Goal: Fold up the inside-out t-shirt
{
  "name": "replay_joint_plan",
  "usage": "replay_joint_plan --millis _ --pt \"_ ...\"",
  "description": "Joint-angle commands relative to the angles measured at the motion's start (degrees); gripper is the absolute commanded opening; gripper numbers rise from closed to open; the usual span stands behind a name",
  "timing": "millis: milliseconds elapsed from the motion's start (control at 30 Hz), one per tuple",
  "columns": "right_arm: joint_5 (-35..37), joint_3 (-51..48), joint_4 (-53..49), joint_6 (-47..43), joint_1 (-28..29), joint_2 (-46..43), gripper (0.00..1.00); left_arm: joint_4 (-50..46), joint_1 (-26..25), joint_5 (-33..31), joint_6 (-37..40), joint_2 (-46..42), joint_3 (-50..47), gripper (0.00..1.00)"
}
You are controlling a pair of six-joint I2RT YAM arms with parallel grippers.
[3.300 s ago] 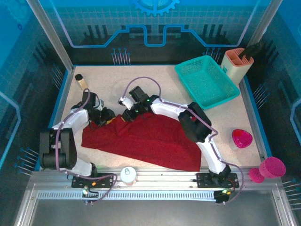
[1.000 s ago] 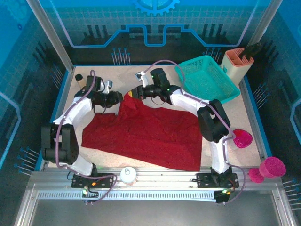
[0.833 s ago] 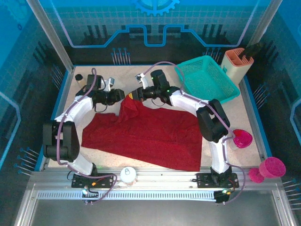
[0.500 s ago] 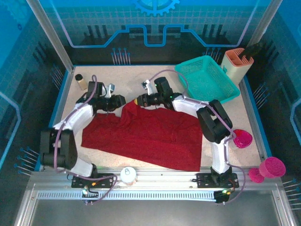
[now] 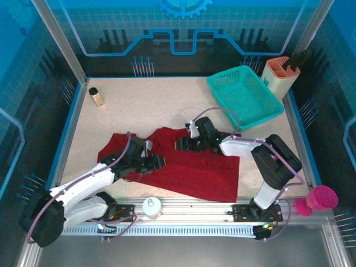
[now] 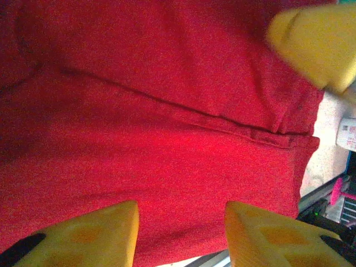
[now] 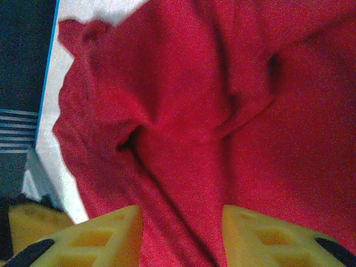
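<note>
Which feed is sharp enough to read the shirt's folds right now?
Top external: sharp, evenly lit, shirt outline clear. Left wrist: soft, yellow fingers blurred, but a seam still reads. Right wrist: soft too, folds show as dark creases, its fingers out of focus.

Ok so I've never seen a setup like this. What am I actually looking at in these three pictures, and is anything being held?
You're looking at two robot arms bolted at the near edge of a table. The wide picture comes from a fixed camera above and behind them. The two close-ups come from a camera on each wrist. The yellow pieces at the bottom of those are the left tool and the right tool. A dark red t-shirt lies rumpled on the table. Further back sit a teal basket, a beige holder and a small bottle. Both tools are open over the cloth, holding nothing.
</note>
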Motion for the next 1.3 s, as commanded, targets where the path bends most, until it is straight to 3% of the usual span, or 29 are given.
replay_joint_plan --millis 0,167,267,400,500,667,733,800,900,1100,1267 --pt "1.9 7.0 -7.4 -11.4 -3.2 0.1 0.44 7.4 -1.7 -4.4 -3.9 2.3 -0.2 0.46" --pt "-1.3 13.6 -6.9 -11.3 -3.6 7.4 0.45 7.3 -0.4 -10.7 0.6 9.1 4.9 0.56" --pt "-1.8 15.8 -5.2 -10.6 -3.2 11.5 0.46 8.4 3.2 -9.6 2.7 15.1 9.0 0.56" --pt "-1.9 18.4 -7.2 -11.4 -2.4 15.8 0.45 9.8 7.5 -5.5 3.1 22.9 13.6 0.45" --pt "-1.4 18.5 -7.8 -11.2 -1.5 17.1 0.44 9.0 8.3 -6.0 4.7 26.0 16.3 0.41" --pt "0.5 19.8 -8.2 -12.7 -0.9 20.0 0.39 7.5 10.6 -7.8 6.7 27.8 17.6 0.17" --pt "0.3 20.5 -7.9 -13.2 -0.9 20.9 0.33 7.6 11.9 -7.0 7.5 28.1 17.9 0.09" --pt "-0.6 20.7 -7.2 -13.1 -1.0 20.9 0.15 7.7 13.0 -5.8 9.2 28.2 18.6 0.01" --pt "-1.5 20.7 -6.6 -12.8 -1.0 19.1 0.01 5.2 14.7 -5.4 12.7 27.6 20.8 0.0" --pt "-5.5 21.6 -1.8 -8.1 -2.4 16.0 0.0 -0.1 18.6 -5.2 21.2 27.9 28.6 0.0" --pt "-4.5 25.1 8.8 2.1 -4.1 20.6 0.0 -0.4 21.3 -5.1 27.8 33.8 36.3 0.0"
